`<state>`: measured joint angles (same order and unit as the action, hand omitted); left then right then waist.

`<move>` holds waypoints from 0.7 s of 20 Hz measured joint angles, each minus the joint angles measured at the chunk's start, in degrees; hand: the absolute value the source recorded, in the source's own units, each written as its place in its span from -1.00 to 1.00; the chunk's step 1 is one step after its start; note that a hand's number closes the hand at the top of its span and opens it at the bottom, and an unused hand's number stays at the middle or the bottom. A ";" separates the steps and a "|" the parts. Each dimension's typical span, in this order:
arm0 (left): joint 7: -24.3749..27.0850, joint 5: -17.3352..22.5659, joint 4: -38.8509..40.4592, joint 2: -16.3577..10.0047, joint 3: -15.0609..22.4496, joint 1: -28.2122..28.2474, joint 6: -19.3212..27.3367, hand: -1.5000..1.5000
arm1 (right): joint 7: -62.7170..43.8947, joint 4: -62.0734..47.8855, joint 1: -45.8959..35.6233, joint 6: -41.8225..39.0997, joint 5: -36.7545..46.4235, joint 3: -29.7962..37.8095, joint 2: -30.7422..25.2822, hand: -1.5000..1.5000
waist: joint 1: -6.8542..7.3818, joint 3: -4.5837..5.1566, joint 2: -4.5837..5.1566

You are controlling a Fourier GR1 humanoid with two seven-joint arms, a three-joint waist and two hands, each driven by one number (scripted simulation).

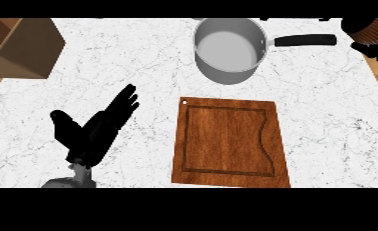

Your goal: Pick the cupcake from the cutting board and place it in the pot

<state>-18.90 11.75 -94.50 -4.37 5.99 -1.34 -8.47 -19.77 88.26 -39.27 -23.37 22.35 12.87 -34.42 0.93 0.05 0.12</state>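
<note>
The cutting board [229, 145] lies on the white marbled counter [133, 60], its long sides running away from the robot and a small hole in its far left corner. Its brown top, with a groove running round inside the rim, shows bare wood only.

The left hand [92, 132] stands well apart to the left of the cutting board, touching nothing. It is open: the fingers [124, 102] are straight and held close together, pointing up and slightly toward the board's far left corner, while the thumb [63, 120] sticks out to the side away from the board. Its grey forearm [74, 177] enters from the lower edge, left of the board.

The pot [225, 77] stands just beyond the cutting board's far edge, near it but not touching. Its inside is plain light grey. Its black handle [304, 39] points to the right, past the line of the board's right side.

The cupcake cannot be made out on the cutting board or in the pot. Beyond the board's far right corner, past the tip of the handle, a dark shape [363, 37] is cut off by the view's right edge: brown above, black below. Whether it is the cupcake, the right hand or both cannot be told, so the cupcake's place relative to either hand stays unclear.

A wooden box [26, 47] sits far to the left of the board, beyond the left hand.
</note>
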 measured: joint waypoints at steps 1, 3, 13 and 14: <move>0.28 0.27 0.20 -0.29 -0.36 0.30 -0.47 0.00 | -0.44 -1.42 -1.60 0.61 0.64 -0.91 0.84 1.00 | 0.01 0.00 0.00; -0.69 0.24 -0.54 0.05 -0.04 -0.20 -0.17 0.00 | 1.22 -6.59 -5.31 1.49 1.64 -1.78 1.28 1.00 | 0.15 -0.01 0.05; 0.20 -0.15 -0.37 0.10 -0.23 0.85 -0.89 0.00 | 10.51 -28.94 -16.72 10.77 9.70 -7.94 9.14 1.00 | 0.55 -0.03 0.23; 0.52 -0.37 0.57 0.25 -0.26 0.09 -0.92 0.00 | 11.26 -31.48 -18.15 11.97 10.43 -8.14 9.96 1.00 | 0.58 -0.04 0.28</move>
<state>-18.37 11.38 -93.93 -4.11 5.73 -1.25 -9.39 -8.50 56.78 -57.42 -11.40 32.77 4.73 -24.46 1.51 0.01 0.40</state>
